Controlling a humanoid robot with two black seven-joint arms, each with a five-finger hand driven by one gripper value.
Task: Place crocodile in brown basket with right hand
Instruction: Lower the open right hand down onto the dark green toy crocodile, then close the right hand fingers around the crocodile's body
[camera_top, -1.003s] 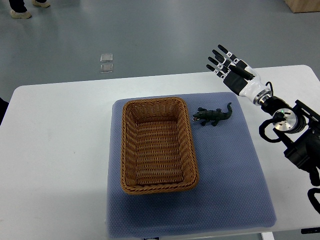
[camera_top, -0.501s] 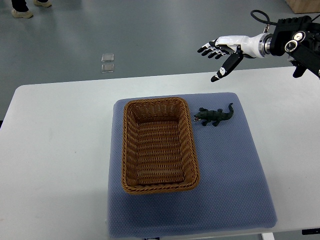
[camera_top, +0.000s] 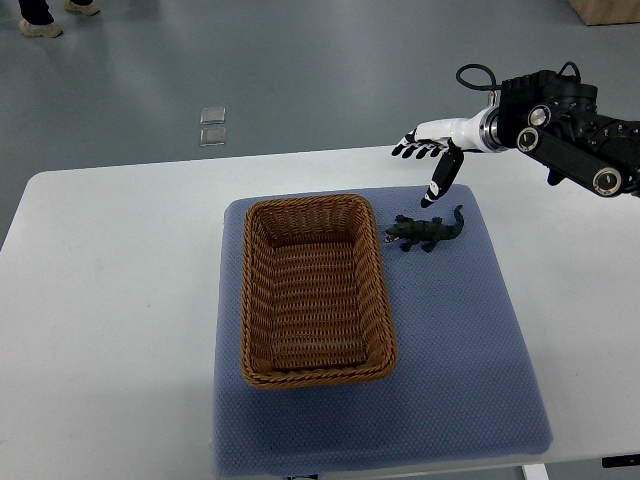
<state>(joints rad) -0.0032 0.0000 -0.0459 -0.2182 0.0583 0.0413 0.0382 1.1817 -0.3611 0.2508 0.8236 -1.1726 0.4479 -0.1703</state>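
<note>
Nothing placed yet: the croc (camera_top: 426, 232) lies beside the basket (camera_top: 316, 372) (empty), right hand (camera_top: 428, 163) above, fingers spread.

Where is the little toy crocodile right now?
The crocodile lies on the blue mat, just right of the brown basket, below the open right hand.

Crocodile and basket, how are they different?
The crocodile is dark green and small; the brown basket is woven and far bigger. The crocodile is a solid toy lying flat; the basket is a hollow box with nothing inside. The robot hand hovers open by the crocodile, not the basket. Both rest on the blue mat.
</note>
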